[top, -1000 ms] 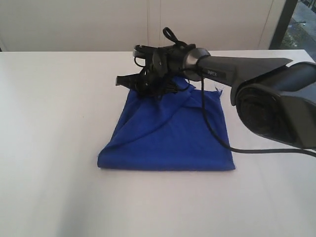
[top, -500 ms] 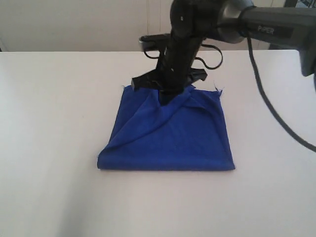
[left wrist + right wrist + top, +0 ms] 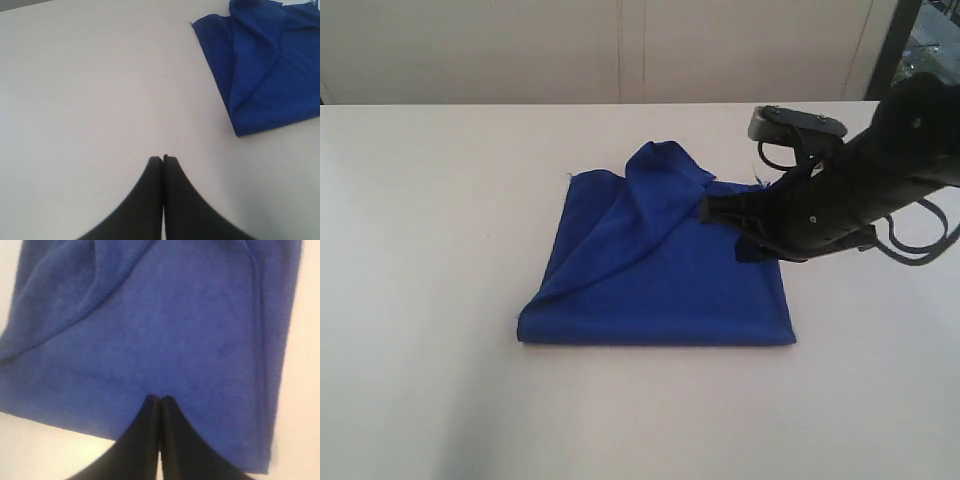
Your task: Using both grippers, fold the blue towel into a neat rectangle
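Left claw (image 3: 162,160) was pressed together over bare bench (image 3: 430,250), blue towel (image 3: 660,285) well apart to its right. Towel lay mid-bench, folded, far corner rumpled up. Right claw (image 3: 160,400) was pressed together, empty, over towel's right side; the nearer arm.

No text, label, brand, number or sign readable in any of my views. Right arm casing (image 3: 850,190): plain black, no lettering legible from this angle. Left fingers (image 3: 148,200) and right fingers (image 3: 142,440): bare black, nothing printed. Blue towel (image 3: 660,280): plain cloth, no tag or print showing. Surface (image 3: 430,250): plain white, unmarked.
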`<state>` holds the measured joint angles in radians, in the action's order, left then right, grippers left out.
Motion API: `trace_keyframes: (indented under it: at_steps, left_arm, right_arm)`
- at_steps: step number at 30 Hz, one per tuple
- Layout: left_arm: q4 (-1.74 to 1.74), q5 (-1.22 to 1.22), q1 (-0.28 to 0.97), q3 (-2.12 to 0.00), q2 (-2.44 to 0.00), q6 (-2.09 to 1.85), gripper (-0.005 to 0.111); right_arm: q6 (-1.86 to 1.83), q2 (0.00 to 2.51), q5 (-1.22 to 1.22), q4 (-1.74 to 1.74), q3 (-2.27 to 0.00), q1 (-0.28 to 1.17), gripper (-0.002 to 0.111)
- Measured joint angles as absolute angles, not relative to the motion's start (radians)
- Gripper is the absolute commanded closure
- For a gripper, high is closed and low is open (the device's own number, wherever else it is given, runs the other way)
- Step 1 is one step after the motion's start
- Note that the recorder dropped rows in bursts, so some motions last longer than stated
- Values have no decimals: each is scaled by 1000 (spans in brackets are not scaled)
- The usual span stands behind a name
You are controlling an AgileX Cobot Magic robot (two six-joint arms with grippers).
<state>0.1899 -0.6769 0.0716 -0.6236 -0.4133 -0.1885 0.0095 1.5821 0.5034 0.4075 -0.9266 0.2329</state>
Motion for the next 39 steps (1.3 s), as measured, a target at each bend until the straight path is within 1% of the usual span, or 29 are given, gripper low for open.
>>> trace_keyframes:
  at_steps: [5,6,11,39]
  left_arm:
    - [190,-677,72,-624,-413,-189,107]
    - [190,-677,72,-624,-413,-189,107]
    - [190,-677,72,-624,-413,-189,107]
    - [190,-677,72,-624,-413,-189,107]
  right_arm:
    - [-79,1509,459,552,-906,233,108]
    - [-138,1492,447,638,-906,231,108]
    - [-243,1483,441,760,-906,231,108]
    - [-253,1483,433,821,-906,231,108]
